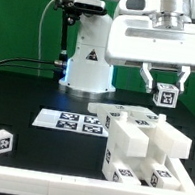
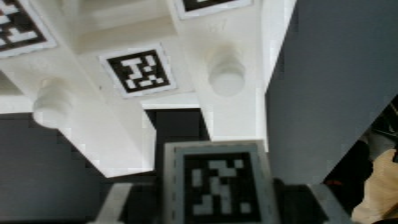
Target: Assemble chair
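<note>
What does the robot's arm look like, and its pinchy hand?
The arm is big, smooth and white, with a black triangle sticker and a blue glow near its base. Black cables run beside it. The gripper is a white box with two pale fingers.

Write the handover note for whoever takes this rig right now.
Gripper: shut on a small tagged block, held in the air above the half-built chair.
Chair: stepped stack of white pieces on the black table, next to the marker board.
Loose: one tagged cube toward the exterior view's left.
Left: probably fit the held block, then the cube.
</note>
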Available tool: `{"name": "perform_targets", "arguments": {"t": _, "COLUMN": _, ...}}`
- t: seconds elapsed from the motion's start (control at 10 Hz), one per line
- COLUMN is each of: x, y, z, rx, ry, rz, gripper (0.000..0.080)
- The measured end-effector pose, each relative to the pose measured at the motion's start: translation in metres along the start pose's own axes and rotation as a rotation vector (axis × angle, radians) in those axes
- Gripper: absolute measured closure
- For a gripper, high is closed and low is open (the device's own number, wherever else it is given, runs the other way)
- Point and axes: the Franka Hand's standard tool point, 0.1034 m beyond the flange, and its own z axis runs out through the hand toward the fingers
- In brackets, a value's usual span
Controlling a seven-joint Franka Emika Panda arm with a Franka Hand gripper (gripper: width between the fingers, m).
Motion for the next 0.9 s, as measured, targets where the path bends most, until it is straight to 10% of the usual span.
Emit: {"name": "perform_targets", "arguments": {"t": 0.9, "x": -0.026, "y": -0.004, "z": 0.011, "rx": -0.016, "ry": -0.009, "rz": -0.02, "gripper": 0.0515}}
